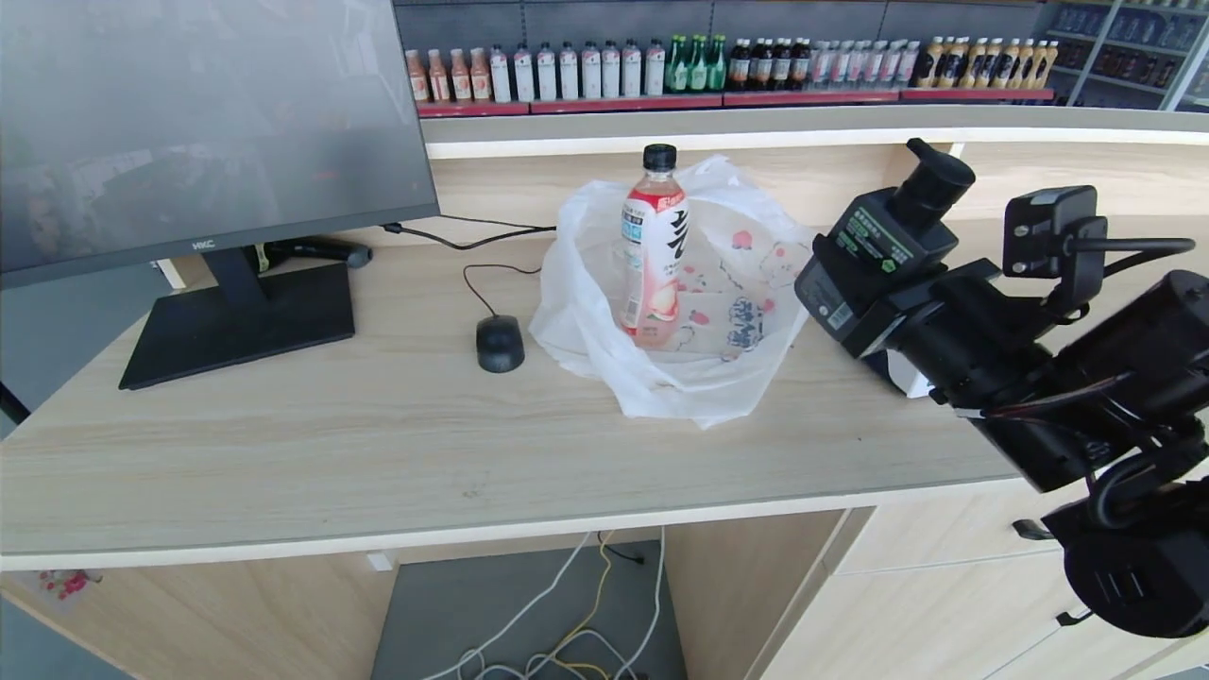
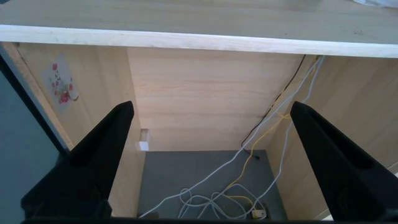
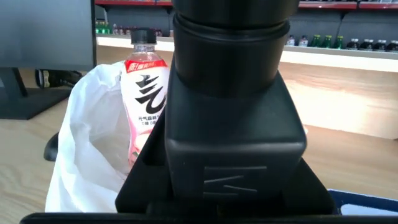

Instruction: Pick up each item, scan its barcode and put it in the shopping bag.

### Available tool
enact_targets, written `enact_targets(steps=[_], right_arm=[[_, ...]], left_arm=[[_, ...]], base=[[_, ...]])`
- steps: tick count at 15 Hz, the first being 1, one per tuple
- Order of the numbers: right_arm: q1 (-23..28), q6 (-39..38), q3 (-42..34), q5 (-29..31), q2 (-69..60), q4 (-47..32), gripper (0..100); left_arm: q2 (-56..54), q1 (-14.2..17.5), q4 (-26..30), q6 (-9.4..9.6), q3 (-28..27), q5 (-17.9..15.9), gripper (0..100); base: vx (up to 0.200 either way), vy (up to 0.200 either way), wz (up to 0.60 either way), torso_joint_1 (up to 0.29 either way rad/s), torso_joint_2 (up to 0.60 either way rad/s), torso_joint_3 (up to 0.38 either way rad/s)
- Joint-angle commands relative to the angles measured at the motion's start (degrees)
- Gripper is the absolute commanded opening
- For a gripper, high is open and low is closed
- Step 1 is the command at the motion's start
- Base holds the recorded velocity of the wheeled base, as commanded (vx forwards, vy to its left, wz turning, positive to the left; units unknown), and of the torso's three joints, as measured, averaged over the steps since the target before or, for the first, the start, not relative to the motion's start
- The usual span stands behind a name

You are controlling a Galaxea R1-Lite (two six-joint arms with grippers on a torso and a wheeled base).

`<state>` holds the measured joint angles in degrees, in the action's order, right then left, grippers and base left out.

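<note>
A pink-labelled drink bottle (image 1: pixel 652 255) with a black cap stands upright inside the white shopping bag (image 1: pixel 586 312) at the middle of the counter. It also appears in the right wrist view, where the bottle (image 3: pixel 144 93) rises from the bag (image 3: pixel 87 149). To the right of the bag, my right gripper (image 1: pixel 930 326) is shut on a black pump bottle (image 1: pixel 883 250), whose body (image 3: pixel 230 124) blocks most of that view. My left gripper (image 2: pixel 211 168) hangs open with nothing in it in front of the counter's front edge (image 2: pixel 199 38), facing the knee space.
A monitor (image 1: pixel 208 123) on a black stand occupies the counter's left, with a wired mouse (image 1: pixel 500 343) between it and the bag. A white object (image 1: pixel 909 376) lies under my right arm. Cables (image 2: pixel 249 180) trail on the floor under the counter. Bottles line the far shelf (image 1: pixel 718 66).
</note>
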<state>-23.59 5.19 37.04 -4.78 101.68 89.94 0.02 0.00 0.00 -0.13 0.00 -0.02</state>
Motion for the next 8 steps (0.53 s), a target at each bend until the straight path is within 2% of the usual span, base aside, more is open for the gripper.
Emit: enact_targets(steps=[1, 3, 8], right_arm=[[-4.62, -2.12, -0.56, 0.47, 1.33, 0.06, 0], [-6.47, -4.49, 1.20, 3.28, 1.41, -3.46, 0], [-4.89, -7.04, 18.60, 4.43, 0.97, -24.73, 0]], left_arm=[[-0.02, -0.09, 0.00, -0.04, 0.00, 0.02, 100], [-0.02, -0.09, 0.00, -0.04, 0.00, 0.02, 100], [-0.02, 0.00, 0.00, -0.04, 0.00, 0.02, 100]], base=[[0.000, 0.000, 0.00, 0.000, 0.00, 0.000], [0.000, 0.000, 0.00, 0.000, 0.00, 0.000], [0.000, 0.000, 0.00, 0.000, 0.00, 0.000]])
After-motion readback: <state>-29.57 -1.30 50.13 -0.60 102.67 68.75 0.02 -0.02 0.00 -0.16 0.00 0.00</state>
